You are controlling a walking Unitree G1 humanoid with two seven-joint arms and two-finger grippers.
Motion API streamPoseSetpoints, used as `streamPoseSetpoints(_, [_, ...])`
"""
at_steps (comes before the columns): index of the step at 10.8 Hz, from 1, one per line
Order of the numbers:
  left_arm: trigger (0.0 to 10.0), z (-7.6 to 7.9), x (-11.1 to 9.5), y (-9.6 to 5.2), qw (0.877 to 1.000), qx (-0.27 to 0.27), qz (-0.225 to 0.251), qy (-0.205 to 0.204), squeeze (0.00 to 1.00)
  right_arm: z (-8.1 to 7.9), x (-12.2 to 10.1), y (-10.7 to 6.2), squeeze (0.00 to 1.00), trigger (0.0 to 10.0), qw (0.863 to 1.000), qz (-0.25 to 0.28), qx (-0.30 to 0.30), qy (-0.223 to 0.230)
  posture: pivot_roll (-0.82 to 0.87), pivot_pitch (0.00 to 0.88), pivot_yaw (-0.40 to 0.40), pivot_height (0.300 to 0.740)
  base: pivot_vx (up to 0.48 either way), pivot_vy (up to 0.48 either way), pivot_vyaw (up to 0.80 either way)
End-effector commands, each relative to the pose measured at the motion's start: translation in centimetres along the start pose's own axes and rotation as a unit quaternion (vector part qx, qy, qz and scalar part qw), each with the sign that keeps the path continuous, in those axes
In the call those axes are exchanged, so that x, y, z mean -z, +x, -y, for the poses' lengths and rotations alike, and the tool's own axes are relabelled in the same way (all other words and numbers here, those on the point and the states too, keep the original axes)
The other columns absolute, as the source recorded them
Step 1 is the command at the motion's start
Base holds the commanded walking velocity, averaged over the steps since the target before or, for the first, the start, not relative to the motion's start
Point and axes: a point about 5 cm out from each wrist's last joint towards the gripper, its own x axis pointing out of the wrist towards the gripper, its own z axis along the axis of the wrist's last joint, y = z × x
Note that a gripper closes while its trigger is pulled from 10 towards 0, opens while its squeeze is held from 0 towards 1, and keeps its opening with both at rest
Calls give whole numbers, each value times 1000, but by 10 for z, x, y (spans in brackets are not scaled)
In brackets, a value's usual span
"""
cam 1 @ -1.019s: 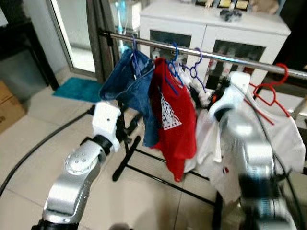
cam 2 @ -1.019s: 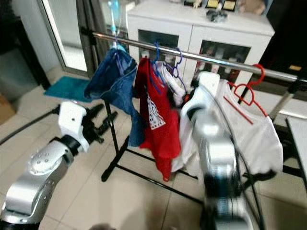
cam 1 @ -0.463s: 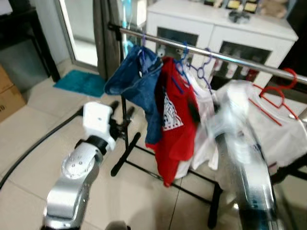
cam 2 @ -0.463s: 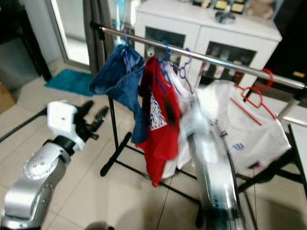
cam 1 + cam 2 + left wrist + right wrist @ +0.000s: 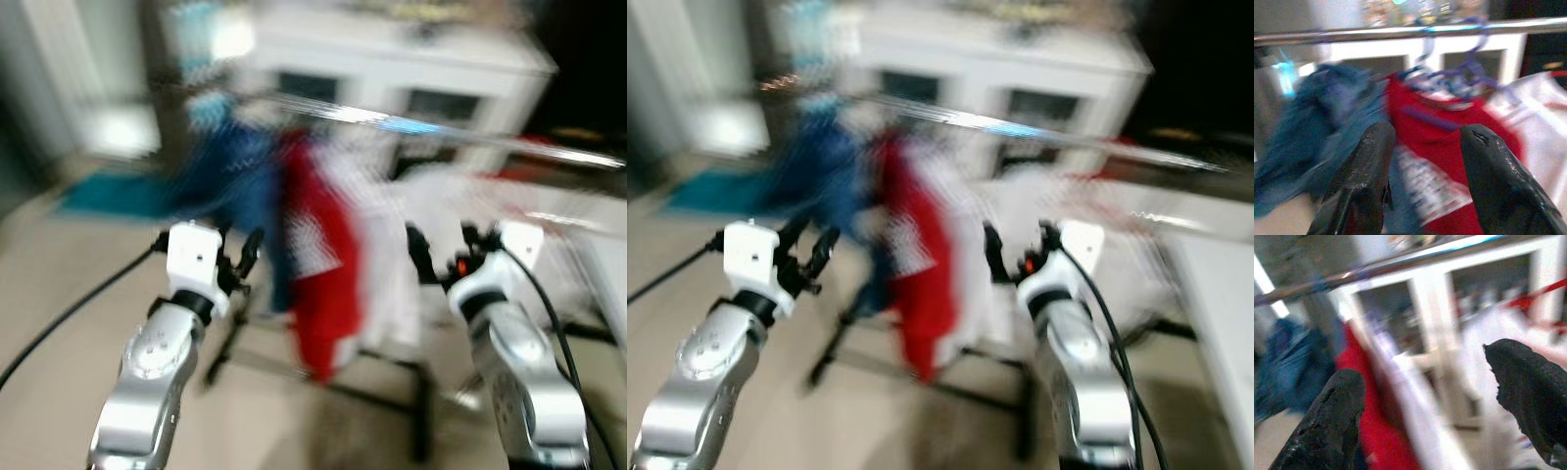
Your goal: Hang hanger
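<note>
Facing the rail point(image 5: 392, 122) of hung clothes point(image 5: 313, 245), the left gripper point(image 5: 238, 257) and right gripper point(image 5: 441, 250) hover empty, fingers spread; the hanging looks finished.

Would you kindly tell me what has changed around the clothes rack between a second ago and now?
The right tool has drawn back from the white shirt on the purple-blue hanger and now hovers open and empty before the rack. The heavy blur suggests the camera is moving, so the scene's shift is not the clothes moving. The left tool stays raised and open; the blue denim garment and red printed shirt still hang on the silver metal rail.
</note>
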Motion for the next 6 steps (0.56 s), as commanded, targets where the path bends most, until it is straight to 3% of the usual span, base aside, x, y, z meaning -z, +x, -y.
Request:
streamPoseSetpoints(1, [10000, 7, -2, 5, 1000, 18, 8, 1, 0, 4, -4, 5, 0, 10000, 1000, 2, 4, 3, 103, 0, -37, 740, 469, 0, 0])
streamPoseSetpoints(3, [10000, 8, -4, 5, 1000, 22, 11, 5, 0, -2, -3, 9, 0, 10000, 1000, -10, -27, -8, 112, 0, -49, 740, 467, 0, 0])
streamPoseSetpoints(4, [10000, 8, -5, 4, 1000, 20, 13, 6, 0, -6, -2, 11, 0, 10000, 997, -20, -51, -57, 116, 0, -56, 740, 469, 0, 800])
streamPoseSetpoints(5, [10000, 8, -6, 3, 1000, 21, 15, 6, 0, -7, -4, 11, 0, 10000, 996, -18, -62, -54, 117, 0, -58, 740, 469, 0, 800])
streamPoseSetpoints(6, [10000, 11, -8, 1, 999, 33, 24, 1, 0, -3, -4, 12, 0, 10000, 993, -34, -102, -49, 124, 0, -61, 740, 0, 0, 0])
